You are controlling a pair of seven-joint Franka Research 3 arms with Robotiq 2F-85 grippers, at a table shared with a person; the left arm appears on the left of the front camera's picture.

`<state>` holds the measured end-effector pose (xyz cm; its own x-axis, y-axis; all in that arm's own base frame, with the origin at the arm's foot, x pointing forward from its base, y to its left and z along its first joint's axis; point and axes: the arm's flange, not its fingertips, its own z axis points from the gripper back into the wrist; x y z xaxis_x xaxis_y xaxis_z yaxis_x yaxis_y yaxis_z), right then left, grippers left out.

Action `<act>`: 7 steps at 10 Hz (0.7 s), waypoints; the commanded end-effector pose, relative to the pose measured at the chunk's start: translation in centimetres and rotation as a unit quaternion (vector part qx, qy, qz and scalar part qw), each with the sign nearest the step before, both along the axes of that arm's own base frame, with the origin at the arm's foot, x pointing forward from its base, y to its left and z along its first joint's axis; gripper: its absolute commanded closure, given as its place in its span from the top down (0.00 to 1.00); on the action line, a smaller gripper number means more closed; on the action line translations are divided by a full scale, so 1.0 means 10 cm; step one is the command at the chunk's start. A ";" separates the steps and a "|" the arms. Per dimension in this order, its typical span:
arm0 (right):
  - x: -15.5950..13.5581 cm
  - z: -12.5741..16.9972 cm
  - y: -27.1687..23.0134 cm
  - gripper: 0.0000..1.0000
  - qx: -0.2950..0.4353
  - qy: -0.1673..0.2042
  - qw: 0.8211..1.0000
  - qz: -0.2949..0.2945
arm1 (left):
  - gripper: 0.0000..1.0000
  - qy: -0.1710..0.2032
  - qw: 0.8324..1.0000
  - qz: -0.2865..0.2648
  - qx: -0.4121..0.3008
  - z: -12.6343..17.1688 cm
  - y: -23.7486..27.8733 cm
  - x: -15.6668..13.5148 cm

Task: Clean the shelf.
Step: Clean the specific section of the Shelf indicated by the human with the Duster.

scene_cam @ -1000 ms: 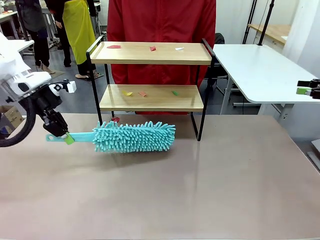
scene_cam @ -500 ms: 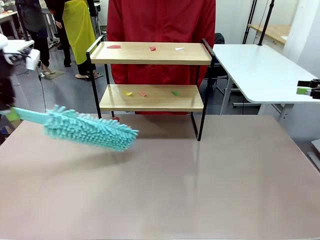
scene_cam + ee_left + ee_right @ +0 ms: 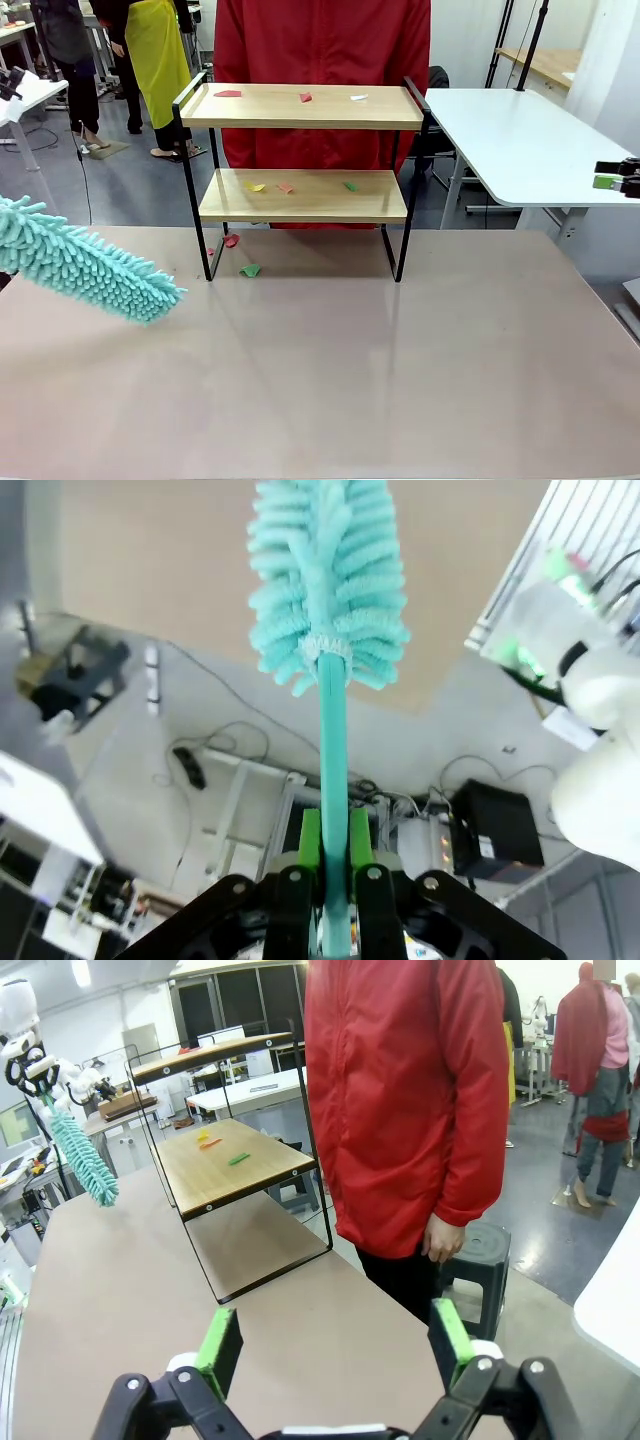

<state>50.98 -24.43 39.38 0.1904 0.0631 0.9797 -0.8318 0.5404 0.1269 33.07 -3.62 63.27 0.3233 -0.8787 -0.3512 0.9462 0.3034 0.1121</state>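
While the left claw [image 3: 335,835] is clenched on the duster [image 3: 90,272] handle at the near left of the table [image 3: 400,380], its head slanting down-right, the shelf [image 3: 300,196] stands farther right, scraps [image 3: 286,187] on both boards; the right claw [image 3: 335,1348] gapes, empty, well apart from it.

We see people and furniture around the work.
A person in a red jacket [image 3: 322,45] stands at the far side, a black stool [image 3: 478,1247] just beside them, a white table [image 3: 520,145] on the right, someone in a yellow apron [image 3: 157,50] farther off.
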 end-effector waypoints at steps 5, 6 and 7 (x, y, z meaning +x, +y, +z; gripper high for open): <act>-0.01 0.03 0.03 1.00 0.000 -0.003 1.000 0.001 | 0.13 -0.002 1.000 0.000 0.018 0.03 -0.10 -0.06; -0.01 0.03 0.03 1.00 0.000 -0.003 1.000 0.001 | 0.13 -0.002 1.000 0.000 0.018 0.03 -0.10 -0.06; -0.01 0.03 0.03 1.00 0.000 -0.003 1.000 0.001 | 0.13 -0.002 1.000 0.000 0.018 0.03 -0.10 -0.06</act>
